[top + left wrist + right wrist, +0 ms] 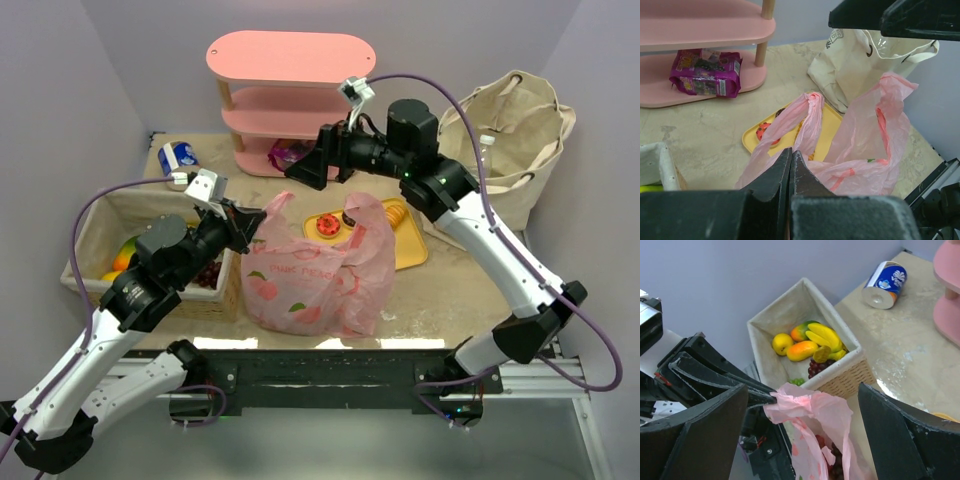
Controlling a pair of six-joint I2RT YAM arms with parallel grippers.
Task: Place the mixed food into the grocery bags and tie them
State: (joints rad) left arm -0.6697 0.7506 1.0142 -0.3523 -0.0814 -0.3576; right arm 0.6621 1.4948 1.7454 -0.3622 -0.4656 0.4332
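Crinkly translucent pink bag (315, 275), handle pinched by left fingers (781, 175); right fingers (902, 437) spread wide.

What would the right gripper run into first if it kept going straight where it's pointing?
Probably the pink bag's handle, pinched by the left gripper and lying in front of the open right gripper. The fruit basket sits beyond, though depth is unclear.

A translucent pink bag (315, 275) printed with peaches is showing just beyond the black left fingers (772, 177). Past them, a yellow tray (831, 120), cream canvas bag (855, 65) and magenta packet (705, 72) on a pink shelf (715, 25) are standing out. Beyond the right fingers (905, 435), yellow bananas (825, 335) are brightening a tan basket (845, 382).
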